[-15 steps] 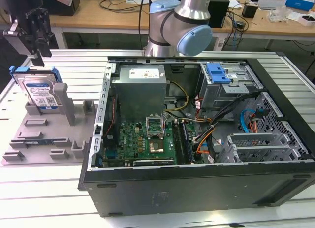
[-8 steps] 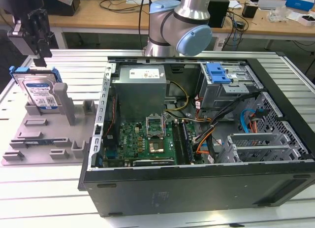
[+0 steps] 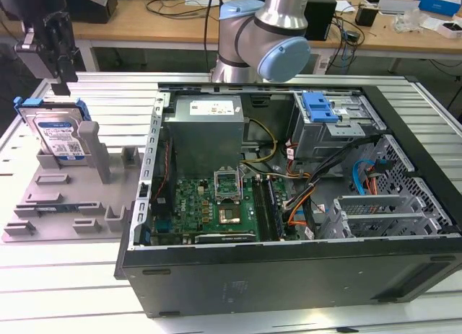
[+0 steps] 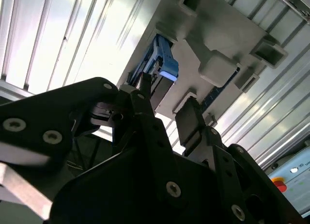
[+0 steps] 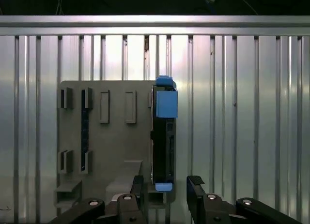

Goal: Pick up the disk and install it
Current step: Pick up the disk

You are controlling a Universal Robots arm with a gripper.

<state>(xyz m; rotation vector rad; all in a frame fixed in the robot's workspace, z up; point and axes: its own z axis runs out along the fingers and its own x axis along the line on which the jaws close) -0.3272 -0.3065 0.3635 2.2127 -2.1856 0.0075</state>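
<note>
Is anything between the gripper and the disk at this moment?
Nothing. In the exterior view the open gripper hangs just above the disk, which stands upright in its grey fixture, with only air between them.

one disk (image 3: 61, 135), one open computer case (image 3: 289, 280), one grey rack (image 3: 54, 204)

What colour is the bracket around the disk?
Bright blue; the bracket framing the disk shows best in the exterior view.
</note>
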